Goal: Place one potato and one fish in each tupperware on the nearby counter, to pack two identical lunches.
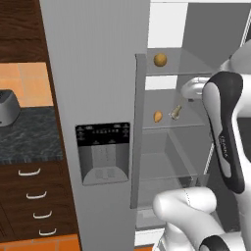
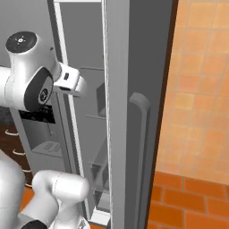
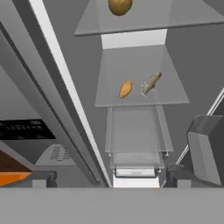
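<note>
Reaching into the open grey refrigerator, the white arm points its end effector [image 3: 107,181] at the glass shelves, with its two dark finger tips standing wide apart and nothing between them. On the middle clear glass shelf [image 3: 131,65] lie a small orange-brown oval potato [image 3: 125,89] and, just beside it, a slim grey-tan fish [image 3: 151,83]; they sit near each other but apart. On the shelf above rests a rounder golden-brown potato [image 1: 160,60]. A second fish cannot be made out from these views.

Off to the left of the refrigerator, the dark speckled stone desk [image 1: 29,132] runs over dark brown drawers with curved silver handles, and a rounded dark grey appliance [image 1: 7,109] stands on it. The pale plastic containers to be filled are not to be seen here, so how far the packing has come cannot be read off them.

Judging by the pose, the step in hand is the approach for a first pick from the refrigerator, and nothing is held yet. The next move likely calls for advancing toward the middle shelf, lining the fingers up around one item alone, either potato or fish, without nudging its neighbour, then closing and drawing back clear of the shelf above.
</note>
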